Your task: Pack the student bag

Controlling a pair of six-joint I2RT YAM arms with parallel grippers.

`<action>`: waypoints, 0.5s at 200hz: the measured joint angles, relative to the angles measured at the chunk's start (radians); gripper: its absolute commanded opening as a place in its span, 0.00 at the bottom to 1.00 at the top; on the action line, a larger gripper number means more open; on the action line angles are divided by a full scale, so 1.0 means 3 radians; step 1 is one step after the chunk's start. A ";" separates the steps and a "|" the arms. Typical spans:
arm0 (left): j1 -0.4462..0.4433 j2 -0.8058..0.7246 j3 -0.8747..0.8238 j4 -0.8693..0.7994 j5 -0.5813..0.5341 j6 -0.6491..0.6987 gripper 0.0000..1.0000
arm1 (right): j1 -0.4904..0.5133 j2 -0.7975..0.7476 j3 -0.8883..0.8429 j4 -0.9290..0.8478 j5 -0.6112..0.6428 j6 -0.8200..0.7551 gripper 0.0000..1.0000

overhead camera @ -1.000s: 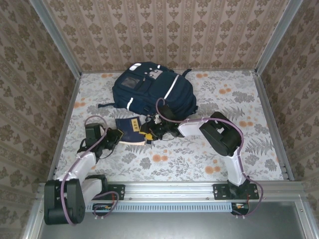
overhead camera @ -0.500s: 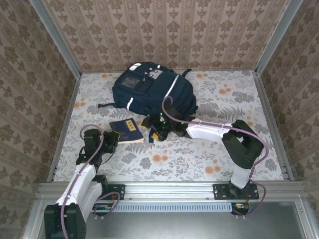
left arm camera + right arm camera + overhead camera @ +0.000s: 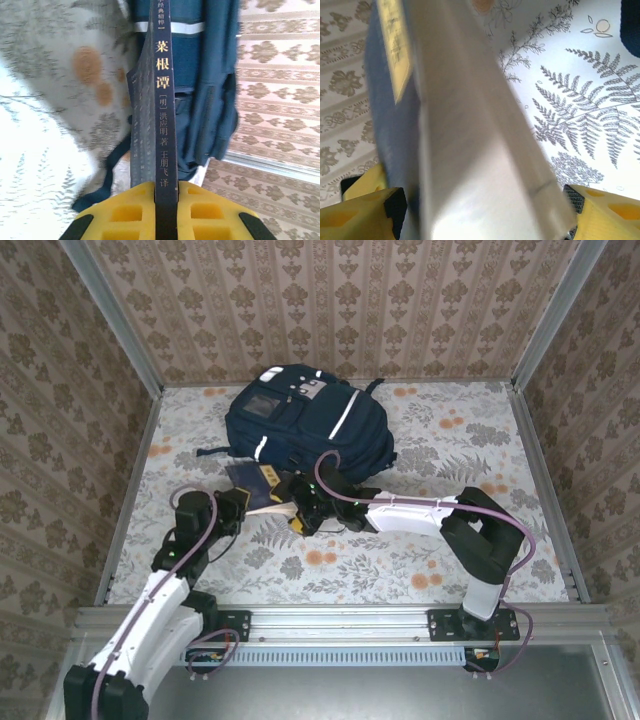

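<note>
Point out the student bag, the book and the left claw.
student bag (image 3: 310,428): top view, main navy panel.
book (image 3: 166,100): left wrist view, lettered spine.
left claw (image 3: 165,192): left wrist view, between its yellow fingertips.

Spine of dark navy book (image 3: 165,125), vertical print: 菜根谭 in gold. Below it, in white: [明] 洪应明 著, 王朋飞 译. Above title, small characters cut by frame edge, probably 经典精粹. Pale yellow rectangular label (image 3: 395,50) on cover: print too blurred to read.

Navy student bag (image 3: 310,425) lying flat, white stripes, far centre.
</note>
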 measured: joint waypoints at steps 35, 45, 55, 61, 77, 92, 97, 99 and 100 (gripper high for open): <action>-0.0145 -0.0167 0.0170 -0.0120 -0.0299 0.0000 0.00 | 0.0010 -0.0001 0.0010 0.0148 0.0146 0.0120 0.83; -0.0183 -0.0179 0.0182 -0.0136 -0.0371 -0.0001 0.00 | 0.0010 -0.0001 0.0027 0.0164 0.0187 0.0142 0.83; -0.0223 -0.0184 0.0182 -0.0156 -0.0423 -0.0001 0.00 | 0.0010 -0.0001 0.0056 0.0183 0.0216 0.0159 0.82; -0.0245 -0.0184 0.0182 -0.0161 -0.0450 -0.0001 0.00 | 0.0011 -0.0001 0.0078 0.0196 0.0233 0.0165 0.81; -0.0310 -0.0187 0.0182 -0.0170 -0.0523 -0.0001 0.00 | 0.0018 -0.0001 0.0155 0.0221 0.0286 0.0210 0.75; -0.0361 -0.0207 0.0182 -0.0172 -0.0622 -0.0003 0.00 | 0.0025 -0.0001 0.0191 0.0278 0.0351 0.0239 0.68; -0.0375 -0.0217 0.0182 -0.0172 -0.0649 -0.0003 0.00 | 0.0029 -0.0001 0.0192 0.0287 0.0376 0.0251 0.63; -0.0384 -0.0224 0.0182 -0.0172 -0.0660 -0.0003 0.00 | 0.0031 -0.0001 0.0192 0.0290 0.0384 0.0243 0.62; -0.0392 -0.0228 0.0182 -0.0172 -0.0668 -0.0003 0.00 | 0.0032 -0.0001 0.0192 0.0291 0.0389 0.0239 0.61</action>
